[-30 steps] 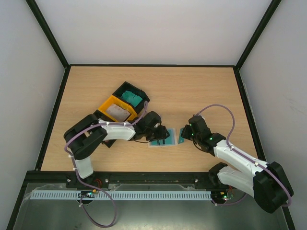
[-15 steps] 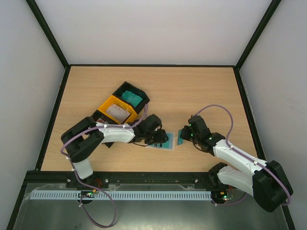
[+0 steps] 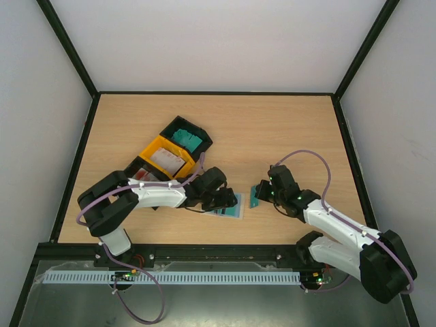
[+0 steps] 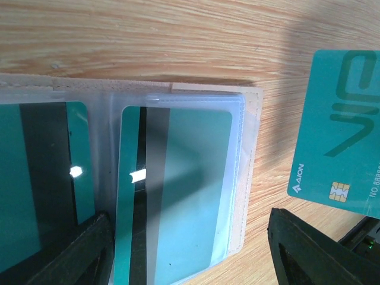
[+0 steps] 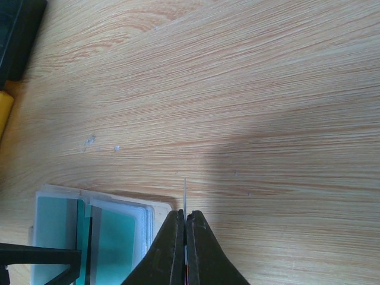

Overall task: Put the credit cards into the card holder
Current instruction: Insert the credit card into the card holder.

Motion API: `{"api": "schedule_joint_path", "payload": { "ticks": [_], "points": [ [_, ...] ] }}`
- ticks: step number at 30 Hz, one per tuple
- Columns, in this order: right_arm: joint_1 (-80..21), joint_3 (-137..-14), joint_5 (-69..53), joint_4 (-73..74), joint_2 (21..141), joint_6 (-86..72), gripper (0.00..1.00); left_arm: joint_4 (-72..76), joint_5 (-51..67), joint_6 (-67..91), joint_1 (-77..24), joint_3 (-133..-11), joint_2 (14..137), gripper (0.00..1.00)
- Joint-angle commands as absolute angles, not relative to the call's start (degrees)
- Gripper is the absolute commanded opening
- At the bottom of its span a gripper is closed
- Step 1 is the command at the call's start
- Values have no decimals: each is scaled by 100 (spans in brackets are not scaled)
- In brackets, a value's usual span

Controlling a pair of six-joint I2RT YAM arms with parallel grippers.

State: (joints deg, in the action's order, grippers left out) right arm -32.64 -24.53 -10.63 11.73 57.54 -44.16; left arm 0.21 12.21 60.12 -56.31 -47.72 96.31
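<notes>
The beige card holder point(image 3: 234, 206) lies open on the table, and its clear sleeves point(image 4: 178, 190) hold teal credit cards. My left gripper point(image 3: 223, 200) hovers over it, open. Its dark fingers point(image 4: 314, 249) straddle the right-hand sleeve without pinching it. Just right of the holder, my right gripper point(image 3: 263, 193) is shut on a teal credit card point(image 3: 255, 196), held on edge. In the left wrist view that card point(image 4: 341, 130) faces the camera. In the right wrist view it is only a thin edge point(image 5: 186, 193) above the shut gripper point(image 5: 186, 237), beside the holder point(image 5: 95, 228).
Three small bins stand in a diagonal row behind the left arm. The black bin point(image 3: 197, 133) holds teal cards, the yellow bin point(image 3: 151, 148) holds white-grey cards, and a dark bin point(image 3: 133, 168) holds red-marked cards. Bare wood lies to the right and far side.
My left gripper has opened wider and drawn back toward the front edge. The holder now lies slightly nearer the front edge. The right gripper has edged its card a little left.
</notes>
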Motion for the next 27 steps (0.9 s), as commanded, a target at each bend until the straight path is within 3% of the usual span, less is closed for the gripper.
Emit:
{"api": "schedule_joint_path", "payload": {
  "ticks": [1, 11, 22, 24, 27],
  "points": [
    [-3278, -2321, -1159, 1217, 5538, -4424, 2, -362, 1053, 6205, -5779, -4763, 9577, 72],
    [-3278, -2134, -1175, 1273, 5297, -4423, 2, -1814, -443, 6213, -6371, -5664, 9739, 81],
    [-3278, -1962, -1380, 1258, 5099, -4412, 2, -1960, -636, 6396, -6557, -5726, 10010, 76],
    [-3278, -1954, -1380, 1242, 5102, -4420, 2, -1808, -463, 6317, -6562, -5738, 10089, 71],
    [-3278, -1944, -1380, 1209, 5123, -4442, 2, -1744, -434, 6268, -6557, -5731, 10080, 52]
  ]
}}
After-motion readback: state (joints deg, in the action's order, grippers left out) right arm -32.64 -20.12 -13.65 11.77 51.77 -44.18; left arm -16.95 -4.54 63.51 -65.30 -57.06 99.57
